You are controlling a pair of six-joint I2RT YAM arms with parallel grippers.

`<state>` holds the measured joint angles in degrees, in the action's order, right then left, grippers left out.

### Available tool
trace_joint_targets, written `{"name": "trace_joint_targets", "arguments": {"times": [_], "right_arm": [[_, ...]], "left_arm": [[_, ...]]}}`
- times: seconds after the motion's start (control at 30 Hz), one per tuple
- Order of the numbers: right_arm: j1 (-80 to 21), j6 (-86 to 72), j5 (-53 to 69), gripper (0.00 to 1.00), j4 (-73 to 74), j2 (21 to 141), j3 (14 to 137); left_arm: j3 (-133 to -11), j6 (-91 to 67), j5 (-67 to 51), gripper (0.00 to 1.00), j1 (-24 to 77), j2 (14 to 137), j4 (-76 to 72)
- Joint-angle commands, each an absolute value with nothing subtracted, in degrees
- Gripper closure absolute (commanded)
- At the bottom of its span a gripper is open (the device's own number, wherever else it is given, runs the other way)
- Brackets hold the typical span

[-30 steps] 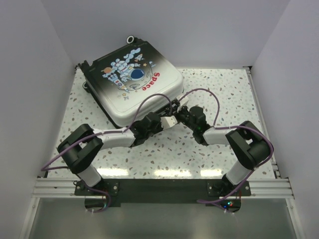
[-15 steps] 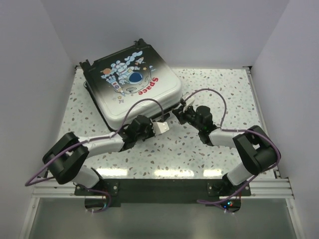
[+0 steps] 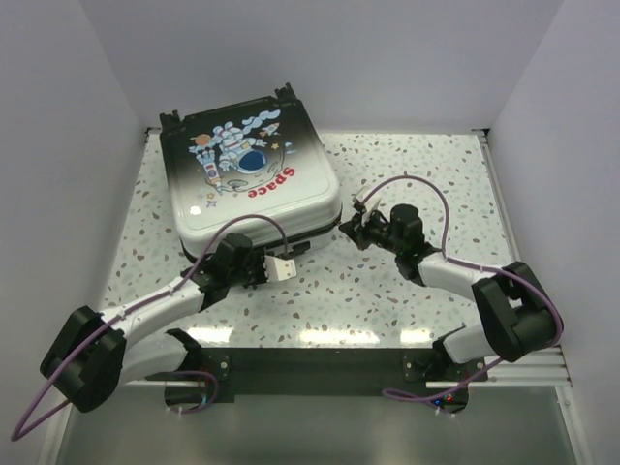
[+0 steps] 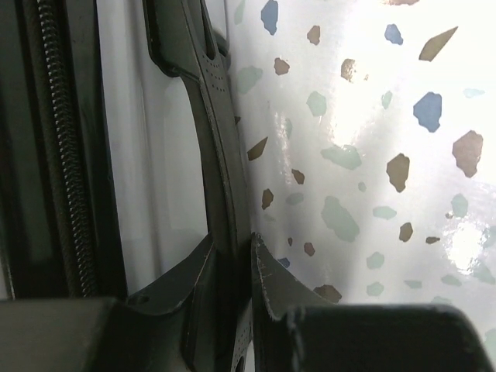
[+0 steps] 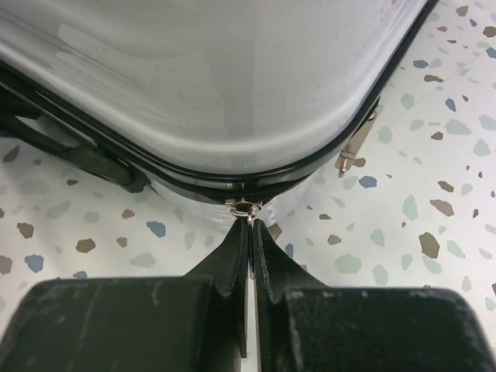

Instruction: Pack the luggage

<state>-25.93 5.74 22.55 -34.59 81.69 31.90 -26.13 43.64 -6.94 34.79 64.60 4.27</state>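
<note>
Between the right fingers (image 5: pixel 229 260), pinched to a sliver, sits the little silver zipper pull (image 5: pixel 246 208), right at the rounded corner of the luggage (image 3: pixel 252 179). That tab is thin metal, and I'd say it could slide out of the pinch if the tug goes off the line of the track. Over on the other side, the left fingers (image 4: pixel 271 291) are narrow too, clamped on the black carry handle (image 4: pixel 217 155) along the case's near edge. That handle looks the best grip on offer: stiff, moulded and standing proud of the shell.

Just beyond both sets of fingers, the case lies flat and shut, astronaut print up. It's a hard, glossy shell, so it won't give under pressure and looks too slick to squeeze from the sides. It's a small case and probably light, so a pull on the zipper could drag or swing it round unless the handle grip braces it.

Under the fingers, the speckled desk (image 3: pixel 407 291) is smooth and shiny, which suggests little friction. Farther out, white walls (image 3: pixel 387 58) close in behind and on both sides. The case sits close to the back wall, with open desk beyond the right fingers.
</note>
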Motion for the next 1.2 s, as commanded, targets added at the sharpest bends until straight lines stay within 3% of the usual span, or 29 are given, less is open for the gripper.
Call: {"name": "trace_joint_targets", "arguments": {"times": [0.0, 0.77, 1.0, 1.03, 1.07, 1.13, 1.17], "right_arm": [[-19.9, 11.2, 15.9, 1.0, -32.4, 79.2, 34.1], [-14.9, 8.4, 25.0, 1.0, -48.2, 111.1, 59.1], [-14.5, 7.2, 29.6, 1.0, -47.5, 112.1, 61.6], [-14.3, 7.6, 30.0, 1.0, -47.0, 111.7, 61.4], [-14.2, 7.8, 30.0, 1.0, -46.0, 111.4, 61.3], [-13.8, 7.9, 30.2, 0.99, -44.9, 110.5, 61.3], [-13.6, 7.8, 30.7, 0.79, -43.8, 110.1, 61.5]], "left_arm": [[-22.5, 50.4, 2.2, 1.0, 29.4, 64.8, 19.1], [-24.3, 55.8, 2.8, 1.0, 24.6, 71.9, 16.4], [-25.3, 57.9, 0.5, 0.99, 24.6, 71.1, 16.7], [-25.9, 57.3, -1.2, 0.87, 24.6, 70.4, 16.7], [-26.4, 57.0, -2.2, 0.61, 24.6, 69.2, 17.0], [-28.6, 55.3, -6.1, 0.43, 24.8, 67.9, 17.9], [-29.3, 54.4, -7.2, 0.23, 24.9, 66.7, 17.6]]}}
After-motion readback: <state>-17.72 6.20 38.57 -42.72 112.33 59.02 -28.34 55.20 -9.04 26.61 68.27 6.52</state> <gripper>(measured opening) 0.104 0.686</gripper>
